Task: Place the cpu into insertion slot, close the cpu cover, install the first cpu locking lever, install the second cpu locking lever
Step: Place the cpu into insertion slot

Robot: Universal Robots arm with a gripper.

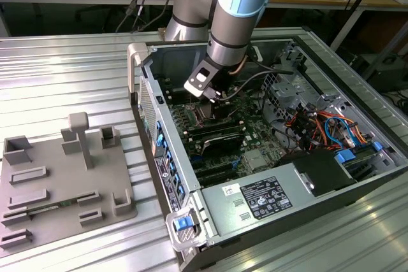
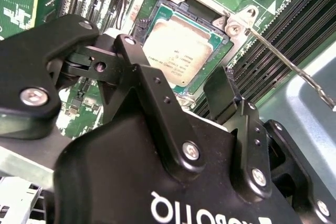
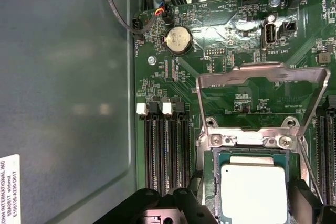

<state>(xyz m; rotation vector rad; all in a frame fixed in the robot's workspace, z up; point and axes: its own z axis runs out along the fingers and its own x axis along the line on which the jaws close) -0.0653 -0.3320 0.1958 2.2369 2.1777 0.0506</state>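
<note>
In the exterior view, the grey-and-blue robot arm point(image 1: 223, 23) reaches down into the open grey metal computer case point(image 1: 162, 151). Its black gripper point(image 1: 215, 99) hangs just above the green motherboard point(image 1: 255, 138).

In the second wrist view, the gripper point(image 2: 173, 77) has its black fingers point(image 2: 219, 92) spread wide, holding nothing. Between them, the small square cpu point(image 2: 181, 51) with a silvery-grey top lies flat in the square silver-rimmed insertion slot point(image 2: 144, 24). A thin steel locking lever point(image 2: 289, 61) juts free beside the slot.

In the first wrist view, the thin square silver cpu cover point(image 3: 262, 74) stands swung up on its hinge, and the cpu point(image 3: 254, 192) in the slot is uncovered.
</note>
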